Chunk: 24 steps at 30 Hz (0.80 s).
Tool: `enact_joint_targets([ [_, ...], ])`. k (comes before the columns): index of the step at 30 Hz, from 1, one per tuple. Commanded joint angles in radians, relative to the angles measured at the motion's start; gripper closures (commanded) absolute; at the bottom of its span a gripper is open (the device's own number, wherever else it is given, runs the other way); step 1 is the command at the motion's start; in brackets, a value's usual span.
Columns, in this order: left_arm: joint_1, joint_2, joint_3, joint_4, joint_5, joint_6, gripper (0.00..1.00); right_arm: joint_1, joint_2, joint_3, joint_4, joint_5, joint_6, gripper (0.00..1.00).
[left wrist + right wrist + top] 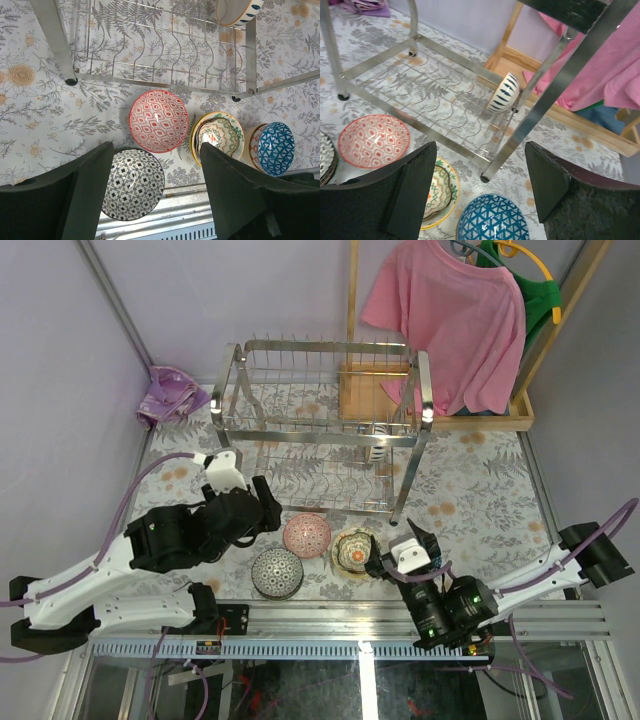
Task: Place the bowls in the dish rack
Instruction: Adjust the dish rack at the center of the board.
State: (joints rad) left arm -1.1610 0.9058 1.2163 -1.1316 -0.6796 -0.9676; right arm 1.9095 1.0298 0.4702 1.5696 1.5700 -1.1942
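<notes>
dish rack [320, 430] stands on the flowered tablecloth [480, 480]. one striped bowl [503, 92] leans on edge in its lower tier, toward the right rear. more bowls lie outside, in front of the rack's near edge. a red patterned bowl [158, 120] is closest to the rack. a black-and-white bowl [132, 184] sits further from the rack and a little left of the red one. a yellow-rimmed bowl [218, 136] lies just right of the red one, and a blue bowl [492, 220] lies just in front of the rack's front right post. left gripper [156, 147] hangs over the red and black-and-white bowls in front of the rack, jaws wide with nothing between them. right gripper [480, 145] hovers before the rack's front right corner, over the yellow-rimmed and blue bowls, also spread wide and empty.
</notes>
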Motion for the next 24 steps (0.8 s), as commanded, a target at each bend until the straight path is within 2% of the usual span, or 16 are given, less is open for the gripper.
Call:
enact_joint_targets([
  [1,0.004,0.004,0.02,0.012,-0.064,-0.014,0.3,0.065,0.015,-0.02,0.145,0.116,0.095,0.21],
  [7,0.003,0.015,0.013,0.039,-0.047,-0.001,0.29,0.167,0.048,-0.005,0.126,0.013,0.101,0.21],
  [8,0.003,0.018,0.013,0.044,-0.042,0.002,0.29,0.172,0.051,0.008,0.056,-0.004,0.146,0.21],
  [9,0.004,0.017,0.014,0.051,-0.039,0.005,0.29,0.172,0.046,0.024,-0.067,-0.037,0.258,0.21],
  [10,0.004,0.019,0.014,0.06,-0.035,0.009,0.29,0.171,0.033,0.052,-0.282,-0.083,0.415,0.21],
  [11,0.003,0.019,0.013,0.064,-0.031,0.013,0.29,0.157,0.008,0.105,-0.613,-0.164,0.709,0.15],
  [12,0.004,0.019,0.014,0.068,-0.028,0.017,0.29,0.106,-0.016,0.215,-1.11,-0.283,1.077,0.02],
  [13,0.004,0.017,0.015,0.07,-0.025,0.018,0.29,0.007,-0.012,0.285,-1.394,-0.455,1.256,0.0],
  [14,0.004,0.014,0.016,0.069,-0.023,0.018,0.29,-0.034,0.001,0.274,-1.341,-0.54,1.229,0.0],
  [15,0.004,0.01,0.017,0.07,-0.023,0.017,0.29,-0.039,0.029,0.243,-1.21,-0.533,1.147,0.01],
  [16,0.003,0.006,0.018,0.069,-0.023,0.017,0.29,-0.046,0.061,0.251,-1.211,-0.52,1.113,0.01],
  [21,0.004,0.003,0.012,0.049,-0.038,0.005,0.29,-0.206,0.193,0.424,-1.568,-0.57,1.327,0.01],
  [24,0.005,0.006,0.001,0.059,-0.035,0.005,0.29,-0.308,0.183,0.43,-1.737,-0.598,1.48,0.05],
])
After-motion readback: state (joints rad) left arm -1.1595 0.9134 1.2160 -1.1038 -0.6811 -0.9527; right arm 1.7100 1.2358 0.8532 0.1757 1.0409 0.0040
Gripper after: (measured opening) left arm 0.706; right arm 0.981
